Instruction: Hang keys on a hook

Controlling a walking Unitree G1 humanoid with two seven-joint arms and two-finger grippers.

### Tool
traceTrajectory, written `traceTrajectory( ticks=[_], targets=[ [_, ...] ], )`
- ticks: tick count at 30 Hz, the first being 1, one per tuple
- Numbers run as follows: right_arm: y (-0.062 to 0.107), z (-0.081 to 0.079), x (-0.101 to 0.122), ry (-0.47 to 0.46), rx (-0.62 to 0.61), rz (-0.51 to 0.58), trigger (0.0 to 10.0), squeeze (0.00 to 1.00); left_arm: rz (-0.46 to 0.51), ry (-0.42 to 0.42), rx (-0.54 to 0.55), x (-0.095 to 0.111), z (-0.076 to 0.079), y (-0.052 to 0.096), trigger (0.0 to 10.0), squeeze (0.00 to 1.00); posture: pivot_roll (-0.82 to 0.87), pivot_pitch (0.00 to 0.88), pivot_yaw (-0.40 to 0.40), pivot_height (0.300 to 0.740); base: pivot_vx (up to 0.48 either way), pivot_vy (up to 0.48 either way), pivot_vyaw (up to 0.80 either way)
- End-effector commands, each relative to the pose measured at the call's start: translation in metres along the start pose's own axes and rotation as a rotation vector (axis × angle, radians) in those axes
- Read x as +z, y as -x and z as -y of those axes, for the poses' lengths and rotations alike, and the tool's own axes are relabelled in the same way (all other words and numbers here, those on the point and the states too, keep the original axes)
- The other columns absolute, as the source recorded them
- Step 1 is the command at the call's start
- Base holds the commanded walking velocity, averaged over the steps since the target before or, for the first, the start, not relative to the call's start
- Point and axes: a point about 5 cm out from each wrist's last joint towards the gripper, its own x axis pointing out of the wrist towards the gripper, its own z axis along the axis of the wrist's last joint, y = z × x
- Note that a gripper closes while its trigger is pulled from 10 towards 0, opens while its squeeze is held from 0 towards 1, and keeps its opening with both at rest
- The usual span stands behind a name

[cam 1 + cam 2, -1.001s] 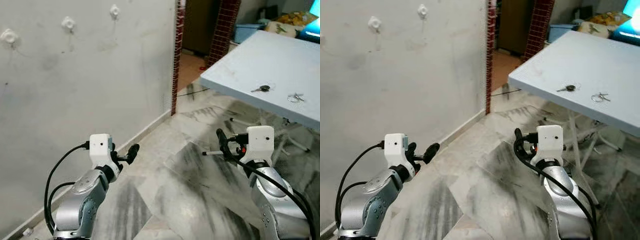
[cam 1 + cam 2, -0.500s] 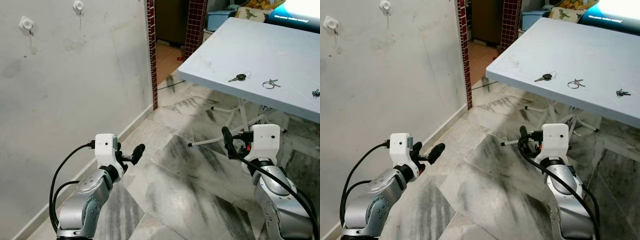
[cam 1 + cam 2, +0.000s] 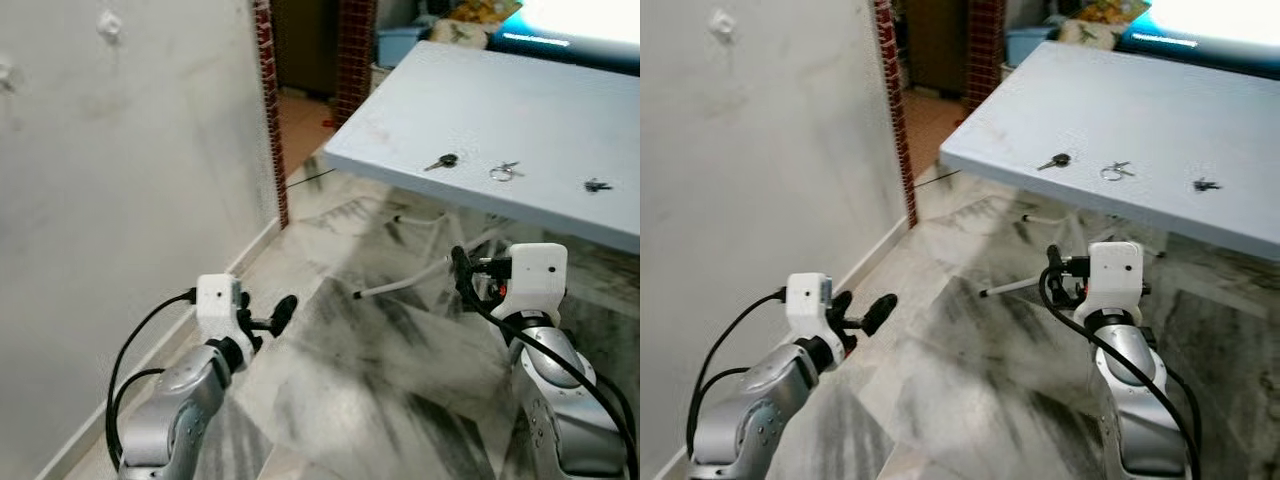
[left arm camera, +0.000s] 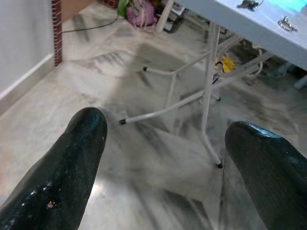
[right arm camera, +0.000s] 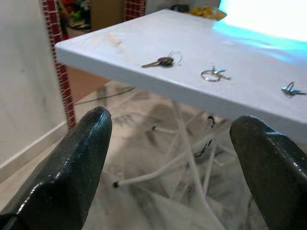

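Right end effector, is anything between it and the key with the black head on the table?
Nothing visible does: the right end effector hangs open higher than the table top and before the table; the key lies unobstructed on top.

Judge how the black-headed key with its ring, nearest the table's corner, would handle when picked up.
The black-headed key lies flat on the table, so it probably offers little edge to pinch. Its thin wire ring looks loose and would likely swing. On that smooth top it may slide if nudged.

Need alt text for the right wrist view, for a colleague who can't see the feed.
Three sets of keys lie apart on a pale blue table: a dark-headed key, a key ring and a small key bunch. The right tool is open and empty, short of the table edge, above marble floor.
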Motion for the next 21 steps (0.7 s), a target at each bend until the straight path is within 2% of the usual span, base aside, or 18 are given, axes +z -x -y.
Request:
traceTrajectory(
  ticks=[1,7,12,21],
  targets=[
    [-0.0016,0.0015,0.0011,0.007,-0.014,0.003,10.0,0.0,0.01,-0.01,0.001,0.0038,0.0001,0.0003,10.0,0.0,-0.1,0.071,0.039,0.74,0.285,0.0,-0.79],
    [-0.0001,-0.0026,0.0001,-0.015,0.015,-0.017,10.0,0.0,0.006,-0.011,-0.003,0.0026,0.0015,0.0004,10.0,0.0,-0.1,0.067,0.04,0.74,0.286,0.0,-0.78],
    [-0.0002,-0.0031,0.0001,-0.021,0.018,-0.014,10.0,0.0,0.003,-0.011,-0.006,0.0018,0.0019,0.0007,10.0,0.0,-0.1,0.067,0.04,0.74,0.287,0.0,-0.52],
    [-0.0012,-0.0044,0.0027,-0.017,0.033,-0.006,10.0,0.0,0.005,-0.012,-0.009,0.003,0.0023,0.0002,10.0,0.0,-0.09,0.061,0.038,0.74,0.285,0.0,0.0]
  ],
)
